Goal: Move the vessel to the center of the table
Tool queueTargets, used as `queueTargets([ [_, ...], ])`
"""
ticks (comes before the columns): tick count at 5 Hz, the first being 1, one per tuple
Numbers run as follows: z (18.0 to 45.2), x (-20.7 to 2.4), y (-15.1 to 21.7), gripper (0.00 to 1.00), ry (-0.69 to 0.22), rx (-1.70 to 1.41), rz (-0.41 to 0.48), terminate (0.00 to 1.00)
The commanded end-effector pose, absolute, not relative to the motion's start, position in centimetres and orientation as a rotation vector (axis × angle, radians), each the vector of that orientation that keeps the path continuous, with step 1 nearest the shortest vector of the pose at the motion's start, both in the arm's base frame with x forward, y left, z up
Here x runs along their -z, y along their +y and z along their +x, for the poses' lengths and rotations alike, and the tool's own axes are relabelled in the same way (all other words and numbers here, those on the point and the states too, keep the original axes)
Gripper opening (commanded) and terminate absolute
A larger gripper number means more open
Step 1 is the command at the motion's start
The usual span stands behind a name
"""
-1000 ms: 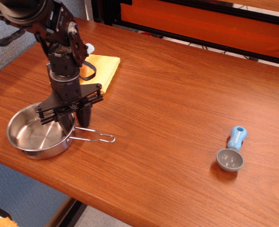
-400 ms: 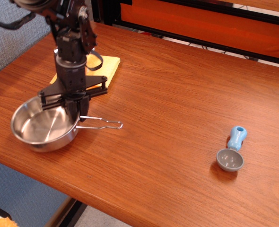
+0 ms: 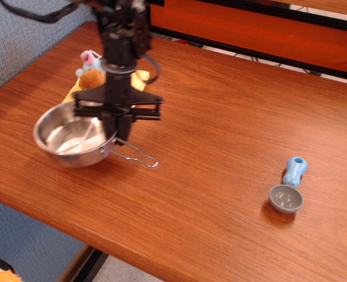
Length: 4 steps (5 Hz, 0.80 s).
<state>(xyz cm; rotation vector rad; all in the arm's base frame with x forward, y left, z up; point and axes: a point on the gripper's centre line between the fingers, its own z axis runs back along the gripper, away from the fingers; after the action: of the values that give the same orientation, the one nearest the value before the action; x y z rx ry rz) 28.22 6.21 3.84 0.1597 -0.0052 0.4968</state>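
The vessel is a round shiny steel pan with a thin wire loop handle hanging to its right. It is tilted and held just above the reddish-brown wood table, left of the middle. My black gripper comes down from above and is shut on the pan's right rim, where the handle joins.
A yellow cloth lies behind the pan with a small stuffed toy on it. A grey scoop with a blue handle lies at the right. The table's front edge runs close below the pan.
The gripper has closed on the pan's rim, lifted it and carried it right and a little back. The stuffed toy behind the arm now shows.
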Motion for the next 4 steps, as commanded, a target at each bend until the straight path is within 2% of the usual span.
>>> queueTargets([
  [1, 28.0, -4.7, 1.9, 0.00, -0.074, -0.024, 0.093, 0.00],
  [2, 28.6, -4.4, -0.4, 0.00, -0.104, 0.225, 0.071, 0.00],
  [4, 30.8, -4.2, -5.0, 0.00, -0.139, 0.468, 0.127, 0.00],
])
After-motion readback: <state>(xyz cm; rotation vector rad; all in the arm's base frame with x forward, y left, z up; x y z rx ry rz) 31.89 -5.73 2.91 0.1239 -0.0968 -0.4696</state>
